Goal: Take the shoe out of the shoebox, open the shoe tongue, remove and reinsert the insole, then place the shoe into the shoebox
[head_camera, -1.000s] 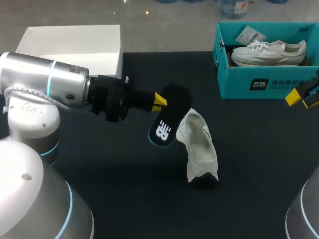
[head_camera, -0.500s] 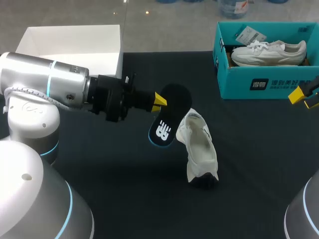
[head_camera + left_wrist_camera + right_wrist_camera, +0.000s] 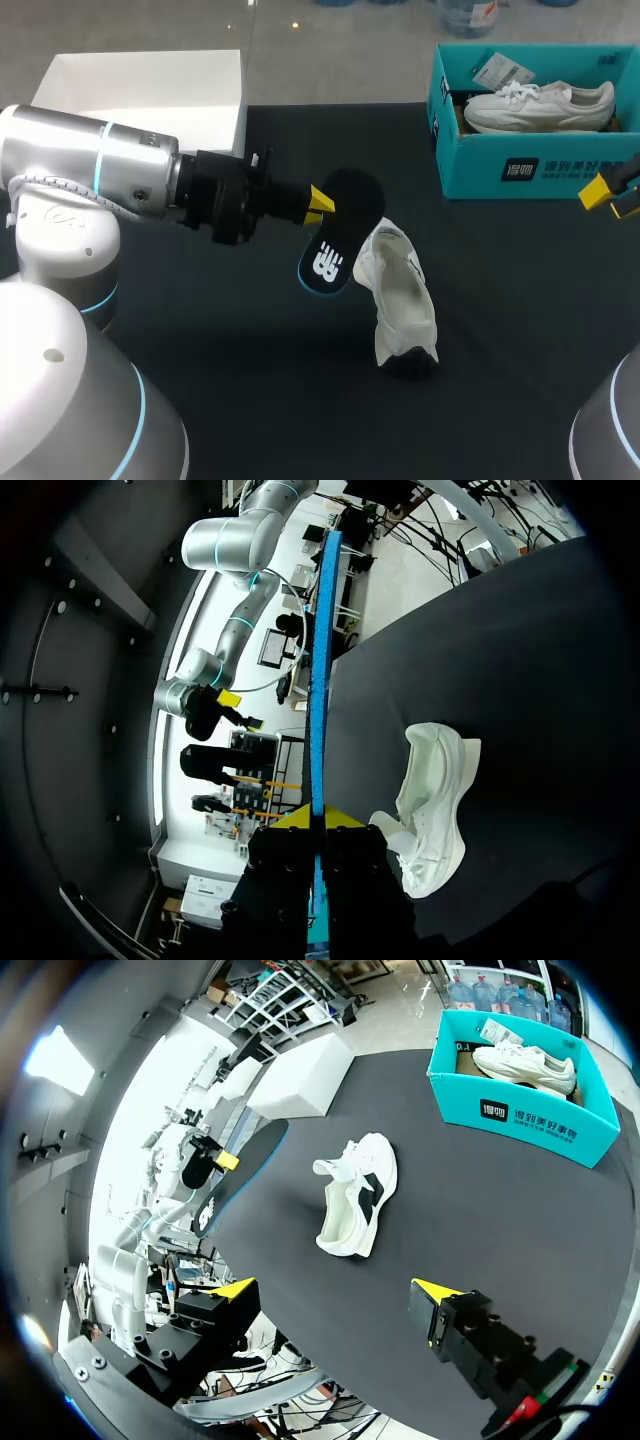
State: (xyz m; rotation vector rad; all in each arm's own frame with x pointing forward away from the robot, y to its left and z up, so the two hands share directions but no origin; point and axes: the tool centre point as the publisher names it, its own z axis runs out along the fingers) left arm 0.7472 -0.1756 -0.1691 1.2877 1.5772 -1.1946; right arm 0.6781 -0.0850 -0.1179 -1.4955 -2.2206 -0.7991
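L gripper (image 3: 322,201) pinching the insole (image 3: 336,235) at one edge, held clear of the table. Shoe (image 3: 401,300) lies on the table just ahead of the tips & lower, long axis across L's reach, roughly parallel w/ the insole. R gripper (image 3: 611,194) spread, empty, off by the shoebox (image 3: 530,165). L's far nearer.

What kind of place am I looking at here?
Likely a robotics test bench: a black-topped table, a left gripper holding a black insole beside a white sneaker, and a teal cardboard shoebox.
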